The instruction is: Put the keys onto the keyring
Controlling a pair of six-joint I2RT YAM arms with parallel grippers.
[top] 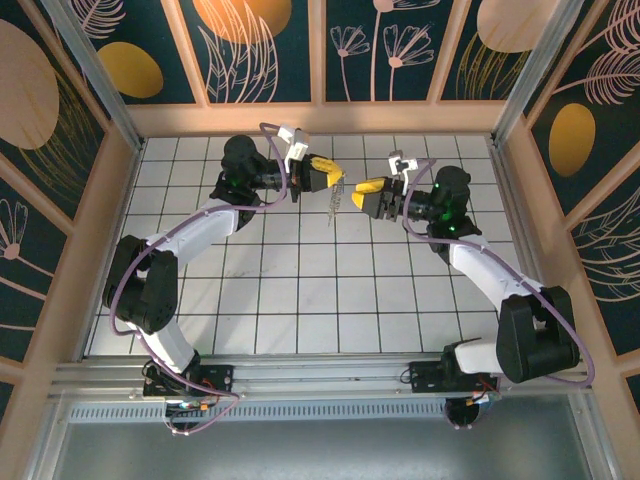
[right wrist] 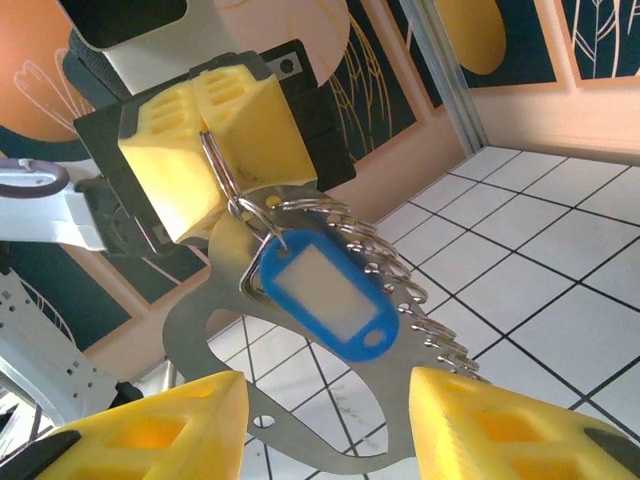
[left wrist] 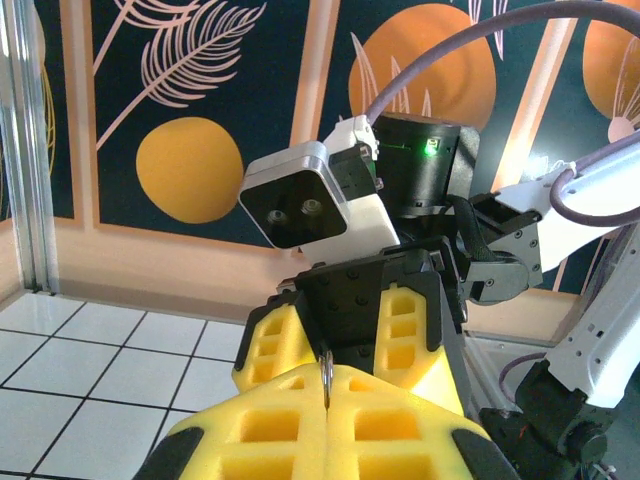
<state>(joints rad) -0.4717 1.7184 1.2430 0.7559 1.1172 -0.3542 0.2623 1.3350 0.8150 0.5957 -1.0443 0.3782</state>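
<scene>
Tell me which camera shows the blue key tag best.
The right wrist view: the blue key tag hangs close and sharp on the silvery keyring. In the top view the keyring is a thin sliver, the tag too small to tell. The left wrist view catches a ring edge in the shut left gripper.

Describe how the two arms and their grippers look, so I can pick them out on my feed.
The left arm and right arm match: black joints, white link shells, a looping lilac cable along each. The left gripper and right gripper have chunky yellow ribbed fingers on black mounts. A white camera block rides each wrist.
</scene>
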